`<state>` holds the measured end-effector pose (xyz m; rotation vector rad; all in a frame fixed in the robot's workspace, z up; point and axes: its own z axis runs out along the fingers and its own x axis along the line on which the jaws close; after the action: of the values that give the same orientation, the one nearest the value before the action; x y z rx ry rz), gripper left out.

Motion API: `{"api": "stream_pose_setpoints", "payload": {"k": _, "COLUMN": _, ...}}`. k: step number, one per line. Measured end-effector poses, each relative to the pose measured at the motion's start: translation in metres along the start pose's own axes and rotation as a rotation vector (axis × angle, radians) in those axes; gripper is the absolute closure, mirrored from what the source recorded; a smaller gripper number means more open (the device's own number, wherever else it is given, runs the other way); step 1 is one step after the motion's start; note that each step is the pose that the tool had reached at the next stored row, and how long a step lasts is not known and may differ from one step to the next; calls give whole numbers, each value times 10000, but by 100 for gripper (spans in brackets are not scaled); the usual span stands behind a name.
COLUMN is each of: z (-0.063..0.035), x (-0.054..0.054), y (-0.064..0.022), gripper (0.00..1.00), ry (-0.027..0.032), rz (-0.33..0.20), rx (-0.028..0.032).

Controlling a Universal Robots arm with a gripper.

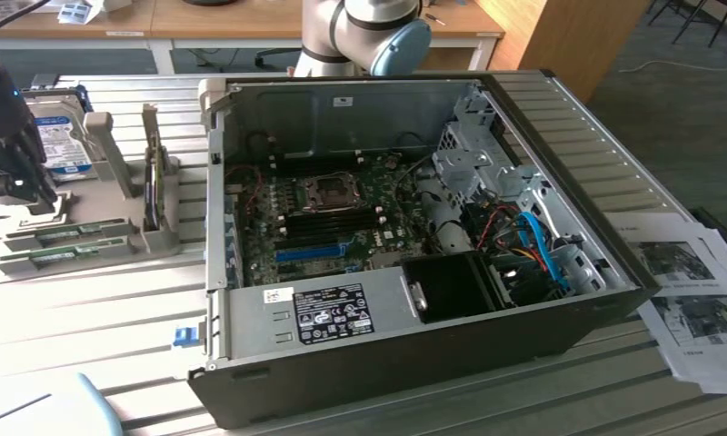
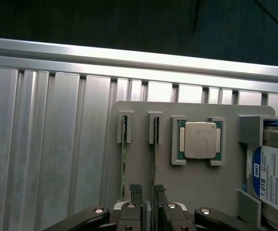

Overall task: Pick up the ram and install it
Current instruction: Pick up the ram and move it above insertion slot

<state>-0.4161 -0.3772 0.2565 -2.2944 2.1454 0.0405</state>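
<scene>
Hovering over ram in holder: end effector, released. Wrist view adds CPU; exterior view adds open case on desk.

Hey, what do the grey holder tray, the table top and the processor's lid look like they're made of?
Holder tray: probably matte grey plastic; even dull colour, blocky slots.
Table top: likely aluminium; silvery ribbed profiles catching bright glare.
Processor's lid: pale satin metal, seemingly; soft even sheen.

Bright daylight; strong glare along the metal table
</scene>
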Motion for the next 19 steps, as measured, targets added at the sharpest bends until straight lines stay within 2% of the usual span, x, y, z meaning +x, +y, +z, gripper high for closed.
{"api": "stream_pose_setpoints", "payload": {"k": 9, "z": 3, "x": 12, "y": 1, "gripper": 77, "ry": 11, "rz": 1, "rx": 3}}
{"api": "stream_pose_setpoints", "payload": {"k": 14, "z": 1, "x": 52, "y": 4, "gripper": 77, "ry": 76, "rz": 2, "rx": -7}}
{"api": "stream_pose_setpoints", "payload": {"k": 19, "z": 0, "x": 106, "y": 7, "gripper": 77, "ry": 169, "rz": 4, "rx": -19}}
